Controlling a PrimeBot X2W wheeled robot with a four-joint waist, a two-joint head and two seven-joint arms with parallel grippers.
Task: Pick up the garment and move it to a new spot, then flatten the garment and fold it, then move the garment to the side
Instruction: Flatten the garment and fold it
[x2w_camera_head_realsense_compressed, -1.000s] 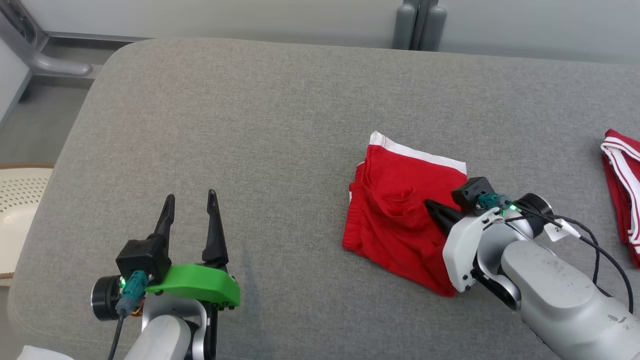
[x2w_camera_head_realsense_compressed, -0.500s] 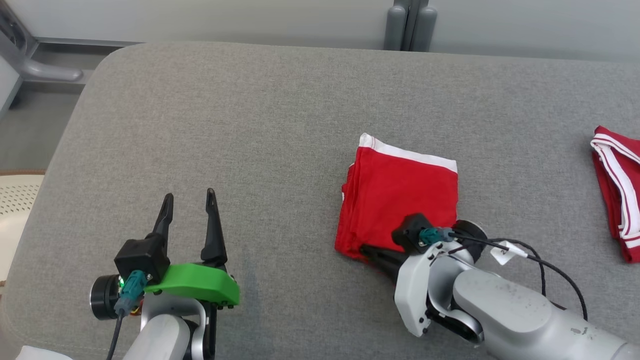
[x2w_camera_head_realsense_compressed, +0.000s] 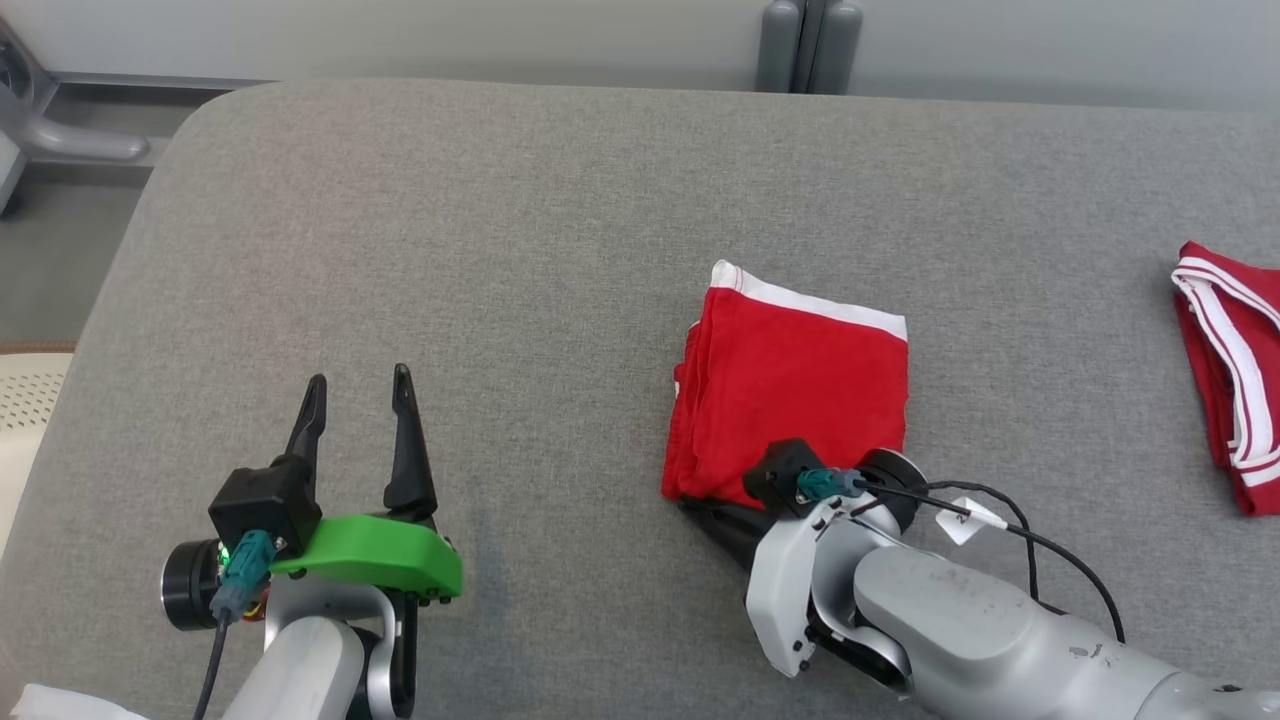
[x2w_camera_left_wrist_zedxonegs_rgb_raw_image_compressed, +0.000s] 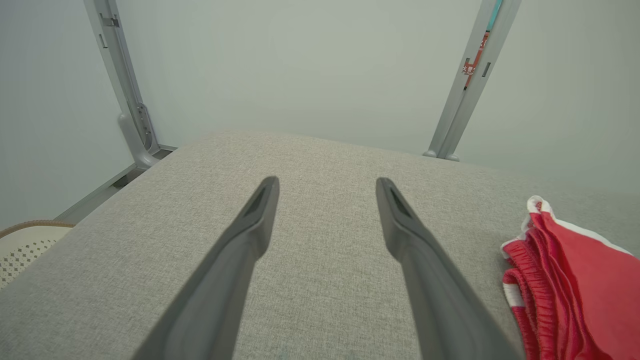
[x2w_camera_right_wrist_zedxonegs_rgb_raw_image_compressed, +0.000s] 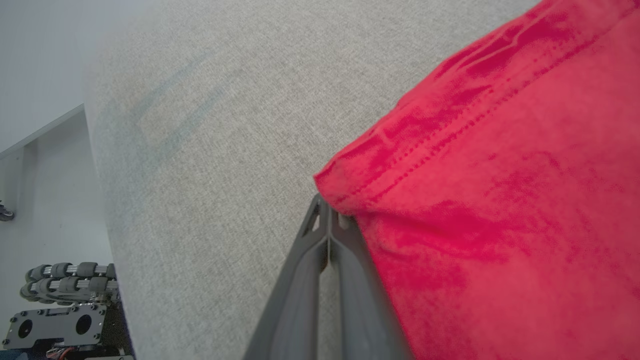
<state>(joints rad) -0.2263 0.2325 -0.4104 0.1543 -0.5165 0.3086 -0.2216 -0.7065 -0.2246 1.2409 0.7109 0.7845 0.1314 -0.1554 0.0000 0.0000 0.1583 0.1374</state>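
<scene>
Toward 3 o'clock on the grey cushion (x2w_camera_head_realsense_compressed: 500, 250), the red shorts (x2w_camera_head_realsense_compressed: 800, 380) now lie folded square, no longer rumpled as a second ago. The right gripper (x2w_camera_head_realsense_compressed: 700, 510) has swung from their 3 o'clock edge to their 7 o'clock corner, fingers pressed together; whether cloth is nipped is unclear. The left gripper (x2w_camera_head_realsense_compressed: 357, 385) stays spread, empty. The cable tag (x2w_camera_head_realsense_compressed: 965, 520) is unreadable. Another red garment (x2w_camera_head_realsense_compressed: 1225, 380) is cut off at 3 o'clock.
</scene>
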